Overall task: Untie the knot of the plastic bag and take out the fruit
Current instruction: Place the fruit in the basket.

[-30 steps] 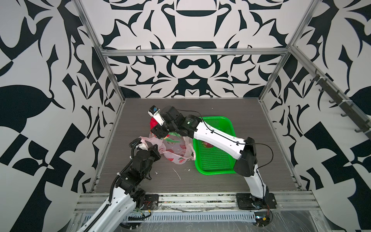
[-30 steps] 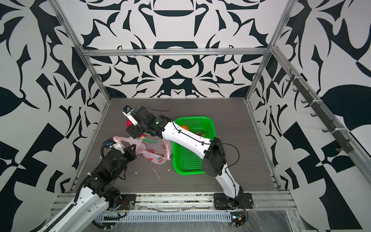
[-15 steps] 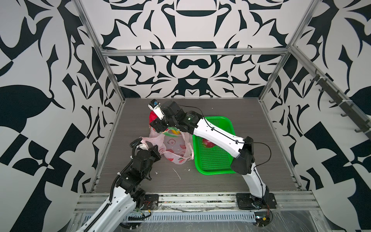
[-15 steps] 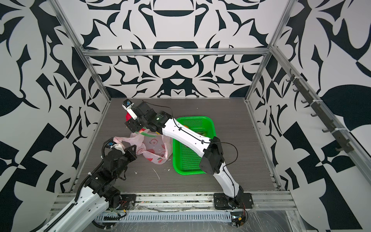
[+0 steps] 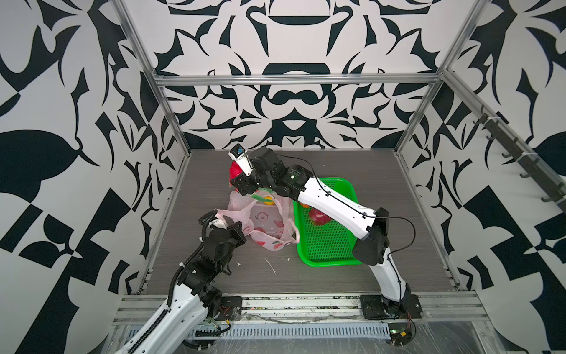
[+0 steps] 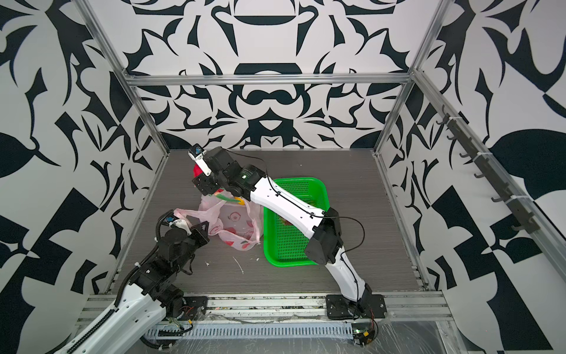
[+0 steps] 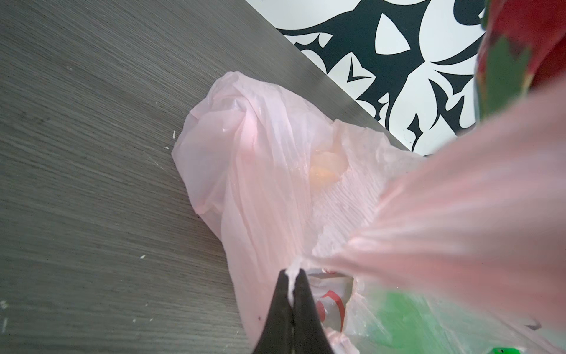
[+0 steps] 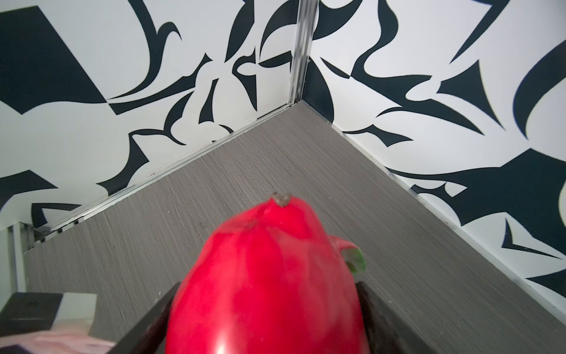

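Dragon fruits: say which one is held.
The dragon fruit clamped in the right gripper, beside the pink bag; the other fruit lies in the green basket.

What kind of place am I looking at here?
Probably a robot lab test cell: black-and-white patterned walls on an aluminium frame, left arm and right arm bolted to a rail.

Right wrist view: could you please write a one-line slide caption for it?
Right gripper holds a red dragon fruit above the grey table, facing the patterned corner.
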Motion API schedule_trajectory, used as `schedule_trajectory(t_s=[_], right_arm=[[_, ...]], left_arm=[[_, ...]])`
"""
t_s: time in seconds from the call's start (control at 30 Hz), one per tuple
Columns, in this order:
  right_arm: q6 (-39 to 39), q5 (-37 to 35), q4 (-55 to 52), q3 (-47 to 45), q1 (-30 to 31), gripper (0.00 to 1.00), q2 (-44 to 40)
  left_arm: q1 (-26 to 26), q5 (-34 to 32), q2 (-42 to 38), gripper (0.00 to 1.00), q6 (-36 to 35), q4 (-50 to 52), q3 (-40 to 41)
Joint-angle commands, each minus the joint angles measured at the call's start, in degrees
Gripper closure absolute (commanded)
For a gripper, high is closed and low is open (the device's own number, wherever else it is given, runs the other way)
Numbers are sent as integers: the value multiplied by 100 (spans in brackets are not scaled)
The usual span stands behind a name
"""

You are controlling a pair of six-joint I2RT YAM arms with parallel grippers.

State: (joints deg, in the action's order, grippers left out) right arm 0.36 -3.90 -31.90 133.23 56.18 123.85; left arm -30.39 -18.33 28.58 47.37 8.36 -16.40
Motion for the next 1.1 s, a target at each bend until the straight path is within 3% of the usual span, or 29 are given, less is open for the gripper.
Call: schedule_trajectory(t_s=[0.0, 0.27, 0.57, 1.07], right_arm=[[-141, -161, 519, 318, -72, 99, -456], [-174, -322, 513, 56, -216, 99, -653], [-7, -883, 809, -902, -517, 100, -1248], [793, -1578, 654, -3384, -1038, 100, -2930]], left_arm=[[-11, 5, 25, 100, 29, -98, 32], [-8, 40, 87, 100, 44, -159, 32], [-11, 57, 91, 100, 4, -126, 11], [-11, 40, 80, 100, -53, -89, -55]])
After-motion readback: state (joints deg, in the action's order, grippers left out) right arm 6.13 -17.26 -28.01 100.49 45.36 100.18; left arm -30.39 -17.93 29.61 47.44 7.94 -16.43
